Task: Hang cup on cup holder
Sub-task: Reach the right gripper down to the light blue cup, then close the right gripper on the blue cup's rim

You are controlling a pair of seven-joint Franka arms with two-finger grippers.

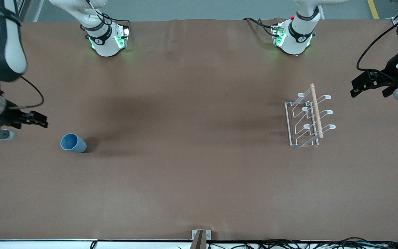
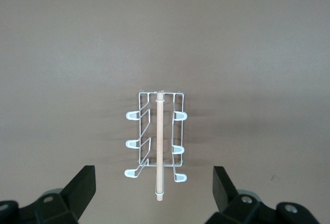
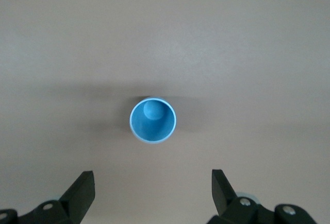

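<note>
The light-blue cup (image 1: 73,143) stands mouth up on the brown table toward the right arm's end; the right wrist view looks down into it (image 3: 152,120). The white wire cup holder (image 1: 309,116) with its wooden rod (image 1: 316,110) stands toward the left arm's end, and it also shows in the left wrist view (image 2: 159,141). All its prongs are bare. My right gripper (image 1: 41,121) hangs open and empty over the table beside the cup (image 3: 152,183). My left gripper (image 1: 356,88) hangs open and empty over the table beside the cup holder (image 2: 153,178).
The brown table cover (image 1: 192,166) is wide and flat between cup and cup holder. The two arm bases (image 1: 107,39) (image 1: 294,38) stand along the edge farthest from the front camera. A small metal bracket (image 1: 200,237) sits at the nearest edge.
</note>
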